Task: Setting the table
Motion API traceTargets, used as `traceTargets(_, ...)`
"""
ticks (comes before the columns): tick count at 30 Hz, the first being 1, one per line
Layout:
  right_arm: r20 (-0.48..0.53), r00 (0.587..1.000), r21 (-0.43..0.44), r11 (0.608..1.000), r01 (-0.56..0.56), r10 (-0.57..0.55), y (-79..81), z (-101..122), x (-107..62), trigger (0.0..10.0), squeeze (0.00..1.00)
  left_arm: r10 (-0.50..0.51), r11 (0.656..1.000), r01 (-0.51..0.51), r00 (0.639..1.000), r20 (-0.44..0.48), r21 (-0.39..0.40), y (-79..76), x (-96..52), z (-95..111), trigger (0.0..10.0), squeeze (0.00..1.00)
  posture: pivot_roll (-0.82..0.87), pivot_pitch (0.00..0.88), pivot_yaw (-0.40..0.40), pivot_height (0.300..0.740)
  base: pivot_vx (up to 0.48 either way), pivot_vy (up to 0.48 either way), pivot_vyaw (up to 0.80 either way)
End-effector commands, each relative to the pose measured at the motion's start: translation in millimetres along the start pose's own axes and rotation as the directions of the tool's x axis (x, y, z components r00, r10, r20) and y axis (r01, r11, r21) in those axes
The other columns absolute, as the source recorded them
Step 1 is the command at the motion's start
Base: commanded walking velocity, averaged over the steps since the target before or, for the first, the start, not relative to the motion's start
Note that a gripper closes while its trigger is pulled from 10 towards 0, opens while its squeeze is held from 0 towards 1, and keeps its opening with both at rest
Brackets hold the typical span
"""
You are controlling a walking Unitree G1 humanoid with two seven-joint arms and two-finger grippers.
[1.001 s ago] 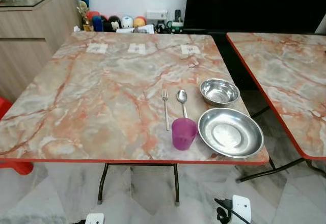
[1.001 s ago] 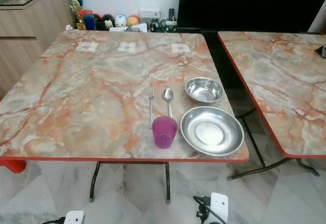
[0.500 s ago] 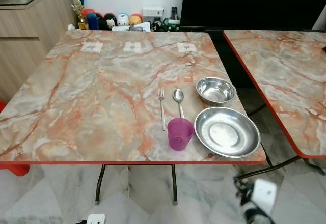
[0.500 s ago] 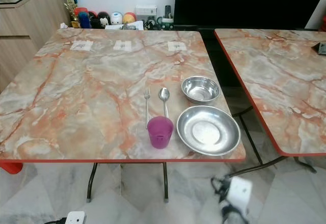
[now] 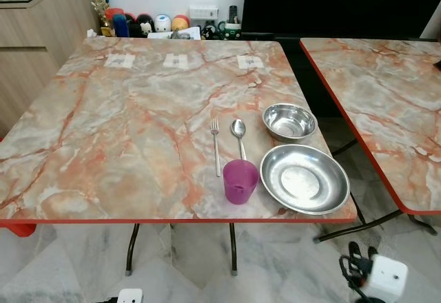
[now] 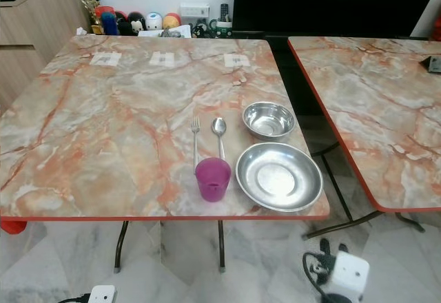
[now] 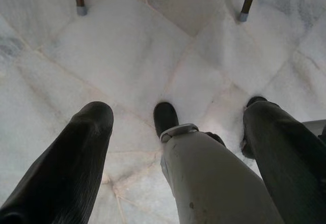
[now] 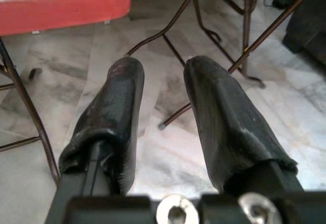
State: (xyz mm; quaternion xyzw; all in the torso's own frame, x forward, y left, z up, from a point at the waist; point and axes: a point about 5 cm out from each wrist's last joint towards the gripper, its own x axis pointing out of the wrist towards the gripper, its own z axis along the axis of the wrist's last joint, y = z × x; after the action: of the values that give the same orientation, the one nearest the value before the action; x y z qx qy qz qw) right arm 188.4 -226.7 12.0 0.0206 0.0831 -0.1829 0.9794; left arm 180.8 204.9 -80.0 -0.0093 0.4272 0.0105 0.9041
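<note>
Both arms hang low over the floor, left gripper [image 7: 175,112] spread wide, right gripper [image 8: 163,127] slightly parted, both empty; on the table [image 5: 103,144], purple cup [image 5: 240,181], plate [image 5: 304,178], then fork [image 5: 216,144], spoon [image 5: 239,134], bowl [image 5: 289,121]

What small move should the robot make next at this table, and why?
Probably step closer to the table and raise the right gripper toward the purple cup. Both arms hang low over the floor, jaws open and empty, and the left gripper is idle too. The cup stands on the spoon handle's end, crowding the large metal plate, so it seems worth moving.
</note>
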Motion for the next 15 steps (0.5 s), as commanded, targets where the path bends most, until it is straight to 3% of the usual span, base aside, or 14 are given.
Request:
traceTargets(1,0.026,0.999,0.0,1.0,0.03,-0.03,-6.7,9.5,-4.2,10.0,0.0,-0.003,1.0,0.003,1.0,-0.019,0.005,-0.4,-1.6,-6.9,10.0,0.0,-0.02,0.088,-0.065,0.74,0.0,0.0,0.0)
traceTargets(5,0.055,0.997,0.021,0.998,0.053,-0.054,-13.5,20.9,-9.5,10.0,0.0,-0.005,1.0,0.005,1.0,-0.021,0.007,-0.4,-1.8,-7.6,10.0,0.0,-0.03,0.087,-0.065,0.74,0.0,0.0,0.0)
traceTargets(6,0.067,0.997,0.032,0.999,0.041,-0.043,-12.7,27.8,-8.9,10.0,0.57,-0.006,1.0,0.006,1.0,-0.023,0.008,-0.3,-1.9,-7.9,10.0,0.0,-0.03,0.088,-0.064,0.74,0.0,0.0,0.0)
traceTargets(7,0.075,0.996,0.046,0.998,0.04,-0.044,-12.2,32.5,-6.8,10.0,1.0,-0.006,1.0,0.006,1.0,-0.024,0.009,-0.3,-1.9,-8.1,10.0,0.0,-0.03,0.088,-0.064,0.74,0.0,0.0,0.0)
traceTargets(11,0.108,0.993,0.101,0.994,0.033,-0.044,-8.3,48.4,6.1,10.0,1.0,-0.007,1.0,0.007,1.0,-0.027,0.01,-0.6,-2.0,-8.6,10.0,0.0,-0.04,0.086,-0.062,0.74,0.0,0.0,0.0)
traceTargets(15,0.123,0.992,0.25,0.967,-0.042,0.012,10.1,76.1,39.2,10.0,1.0,-0.002,1.0,0.002,1.0,-0.027,0.001,-0.8,-2.1,-9.3,10.0,0.0,-0.03,0.083,-0.065,0.74,0.0,0.0,0.0)
